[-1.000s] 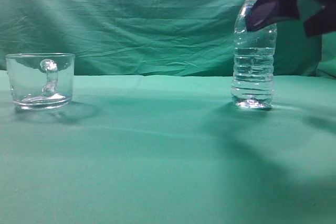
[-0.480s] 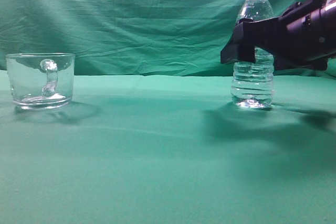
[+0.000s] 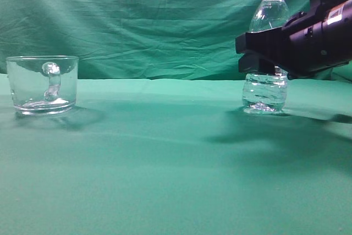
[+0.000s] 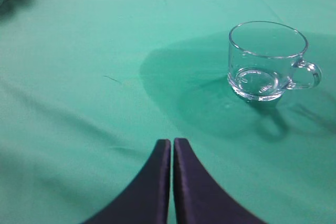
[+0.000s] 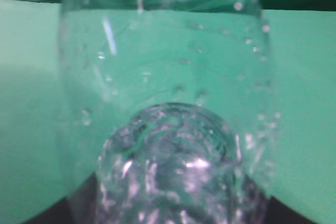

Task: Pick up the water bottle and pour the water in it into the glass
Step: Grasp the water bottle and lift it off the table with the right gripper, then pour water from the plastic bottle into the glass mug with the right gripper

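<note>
The water bottle (image 3: 265, 89) stands on the green cloth at the right, with its neck leaning slightly right. My right gripper (image 3: 251, 53) reaches in from the right at mid-height and holds the bottle's body between its dark jaws. In the right wrist view the bottle (image 5: 163, 77) fills the frame, with dark finger edges at the bottom corners. The water shows only as glints in the ribbed lower part. The glass (image 3: 43, 83) stands empty at the far left with its handle facing the camera. It also shows in the left wrist view (image 4: 268, 59). My left gripper (image 4: 172, 141) is shut and empty above the cloth, well short of the glass.
The green cloth (image 3: 165, 163) covers the table and hangs as a backdrop behind it. A wide stretch of cloth lies between the glass and the bottle.
My right gripper came down from the bottle's neck to its middle and closed in round the body. The bottle's top has shifted slightly right. The glass has not moved.
</note>
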Controlling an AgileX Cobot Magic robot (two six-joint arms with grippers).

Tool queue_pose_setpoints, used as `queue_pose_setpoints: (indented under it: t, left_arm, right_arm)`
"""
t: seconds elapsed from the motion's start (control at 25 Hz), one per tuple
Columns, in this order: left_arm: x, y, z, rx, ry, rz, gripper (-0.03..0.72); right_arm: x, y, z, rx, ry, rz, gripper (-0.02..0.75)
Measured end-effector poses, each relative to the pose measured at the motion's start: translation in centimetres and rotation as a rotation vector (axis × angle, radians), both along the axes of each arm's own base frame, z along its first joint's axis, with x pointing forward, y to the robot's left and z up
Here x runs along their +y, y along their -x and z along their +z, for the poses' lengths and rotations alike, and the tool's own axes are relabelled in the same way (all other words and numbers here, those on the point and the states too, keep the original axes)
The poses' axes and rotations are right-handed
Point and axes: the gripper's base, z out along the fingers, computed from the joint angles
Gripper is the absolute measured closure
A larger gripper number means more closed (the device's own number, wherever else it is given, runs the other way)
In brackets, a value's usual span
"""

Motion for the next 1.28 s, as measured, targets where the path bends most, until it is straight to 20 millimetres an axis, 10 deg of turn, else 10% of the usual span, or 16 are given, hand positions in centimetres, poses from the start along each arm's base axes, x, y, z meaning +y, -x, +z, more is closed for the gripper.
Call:
queue_pose_setpoints:
  t: [0.48, 1.04, 1.28]
  left_arm:
    - [0.0, 0.0, 0.0, 0.0, 0.0, 0.0, 0.688]
    - [0.0, 0.0, 0.0, 0.0, 0.0, 0.0, 0.688]
    - [0.0, 0.0, 0.0, 0.0, 0.0, 0.0, 0.688]
  right_arm:
    - [0.5, 0.3, 0.8, -0.011, 0.03, 0.081, 0.489]
    - [3.4, -3.0, 11.4, 0.07, 0.231, 0.234, 0.489]
    - [8.5, -2.7, 14.6, -0.037, 0.481, 0.297, 0.489]
